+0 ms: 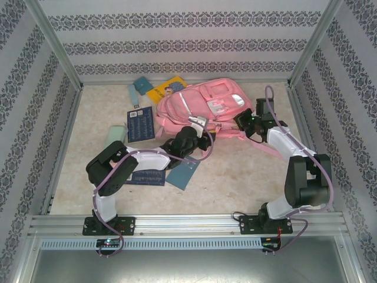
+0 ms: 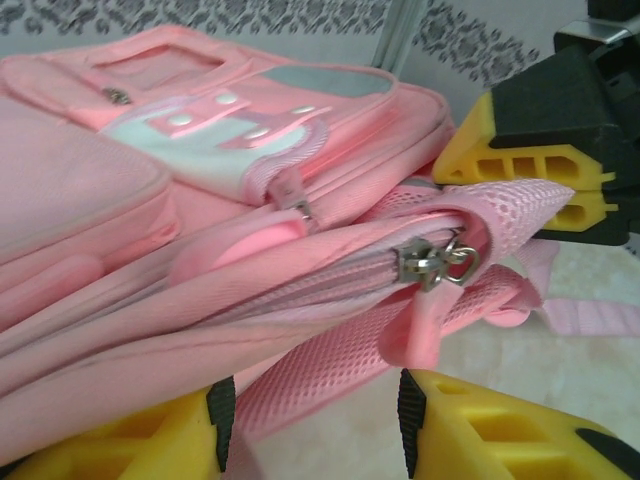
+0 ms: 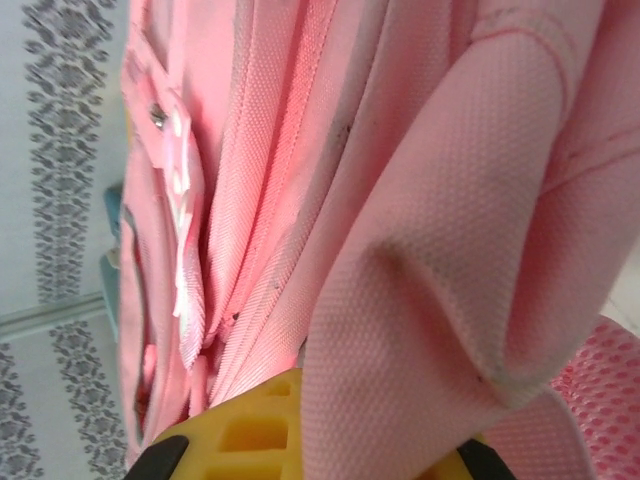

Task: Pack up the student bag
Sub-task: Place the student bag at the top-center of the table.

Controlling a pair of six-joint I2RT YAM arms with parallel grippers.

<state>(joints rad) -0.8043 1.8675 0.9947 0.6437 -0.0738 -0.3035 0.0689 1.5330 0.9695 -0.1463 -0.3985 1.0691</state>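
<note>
The student bag [image 1: 200, 106] is laid flat at the far middle of the table [image 1: 247, 171]; its near-right edge is pinched by the closed right gripper [image 1: 244, 122], its near-left mesh edge straddled by the half-spread left gripper [image 2: 310, 420]

L arm bent low, reaching fwd; left gripper [image 2: 310, 425] jaws part-open, fabric between. R arm folded, elbow high; right gripper [image 3: 310, 455] clamped shut on pink fabric.

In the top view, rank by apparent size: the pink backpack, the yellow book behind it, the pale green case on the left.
1. Pink backpack, clearly largest.
2. Yellow book and pale green case: alike; the backpack covers part of the book, so unranked.
</note>
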